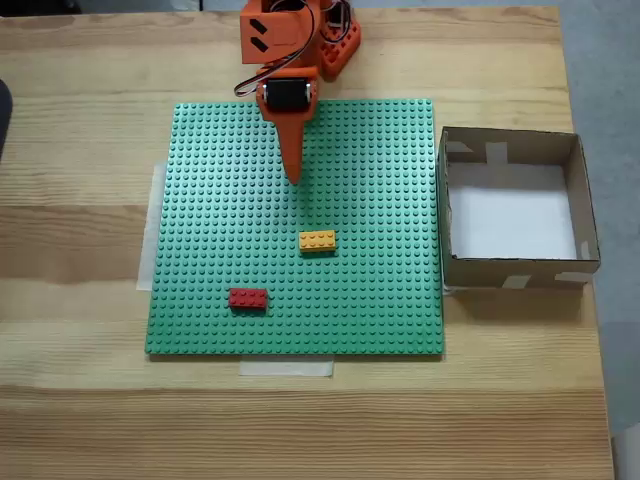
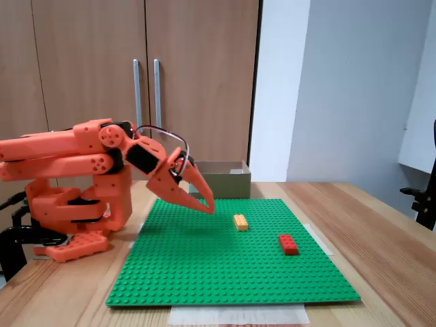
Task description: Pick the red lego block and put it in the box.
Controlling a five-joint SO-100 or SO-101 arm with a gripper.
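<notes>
Orange plastic made up the whole arm (image 1: 290, 40), folded low over its base at the back of the wooden table (image 1: 80, 400). Its gripper (image 1: 293, 178) pointed down and forward above the green studded baseplate (image 1: 380, 300), hanging clear of the studs in a fixed view from the side (image 2: 206, 206). The two fingers lay close together, tips nearly meeting, with nothing between them.

The red lego block (image 1: 248, 298) sat flat on the baseplate near its front edge, well apart from the gripper. In the side view it (image 2: 288, 243) lay toward the right of the plate. A yellow-orange brick (image 1: 317, 241) rested between the gripper and the red one, touching neither.

The box (image 1: 590, 215) stood just beside the baseplate's right edge in the view from above, brown cardboard walls with pale tape on the rims and a white floor. From the side it (image 2: 228, 182) showed behind the plate, in front of wooden cabinet doors (image 2: 143, 75).
</notes>
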